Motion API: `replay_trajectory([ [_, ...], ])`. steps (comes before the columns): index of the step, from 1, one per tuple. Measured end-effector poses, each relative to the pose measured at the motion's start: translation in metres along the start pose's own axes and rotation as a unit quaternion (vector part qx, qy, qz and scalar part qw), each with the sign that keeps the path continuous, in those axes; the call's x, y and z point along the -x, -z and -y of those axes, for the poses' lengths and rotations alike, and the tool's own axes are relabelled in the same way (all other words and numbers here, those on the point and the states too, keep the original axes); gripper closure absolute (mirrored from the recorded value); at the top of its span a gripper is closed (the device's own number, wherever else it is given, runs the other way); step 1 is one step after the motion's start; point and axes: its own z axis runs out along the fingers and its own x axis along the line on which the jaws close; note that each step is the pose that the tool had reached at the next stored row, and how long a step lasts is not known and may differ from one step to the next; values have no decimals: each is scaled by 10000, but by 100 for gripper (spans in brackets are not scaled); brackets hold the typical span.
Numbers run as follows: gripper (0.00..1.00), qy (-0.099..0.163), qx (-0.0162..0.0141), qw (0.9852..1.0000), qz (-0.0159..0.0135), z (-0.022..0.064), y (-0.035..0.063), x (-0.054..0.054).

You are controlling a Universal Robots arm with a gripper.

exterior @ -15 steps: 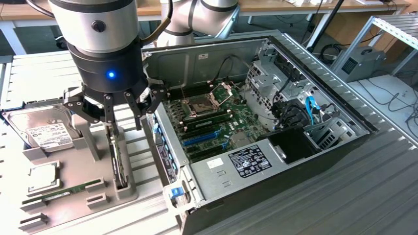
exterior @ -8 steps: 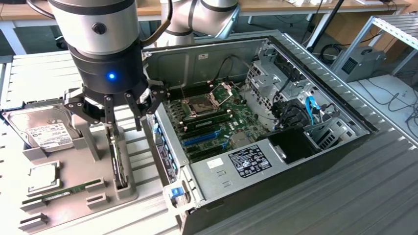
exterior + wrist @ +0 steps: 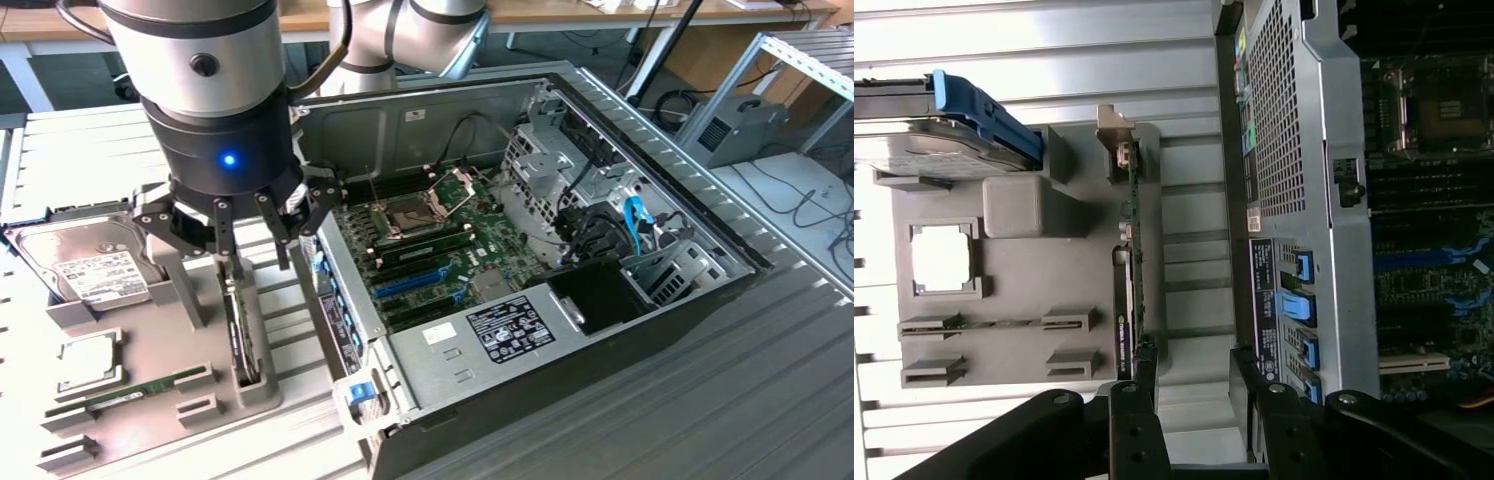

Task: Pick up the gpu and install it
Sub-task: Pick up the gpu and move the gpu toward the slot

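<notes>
The gpu [image 3: 242, 325] stands on edge in a slot of the grey holder [image 3: 200, 345], just to the exterior view's left of the open computer case. In the wrist view the gpu [image 3: 1131, 255] is a thin green strip with a metal bracket at its far end. My gripper [image 3: 251, 245] hangs open just above the card, nothing between its fingers. In the wrist view the gripper [image 3: 1194, 375] sits a little to the case side of the card. One finger [image 3: 1145, 370] lies over the card's near end and the other stands over the gap toward the case.
The open computer case [image 3: 694, 215] lies on its side at the exterior view's right, showing the motherboard with blue slots [image 3: 411, 282]. On the holder there are also a hard drive [image 3: 94, 268], a square chip [image 3: 86, 362] and a RAM stick [image 3: 134, 392].
</notes>
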Motion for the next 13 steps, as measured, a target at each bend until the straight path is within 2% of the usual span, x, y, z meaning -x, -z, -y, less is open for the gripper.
replay_trajectory([
  [13,58,0,0,10000,0,2,-48,-1],
])
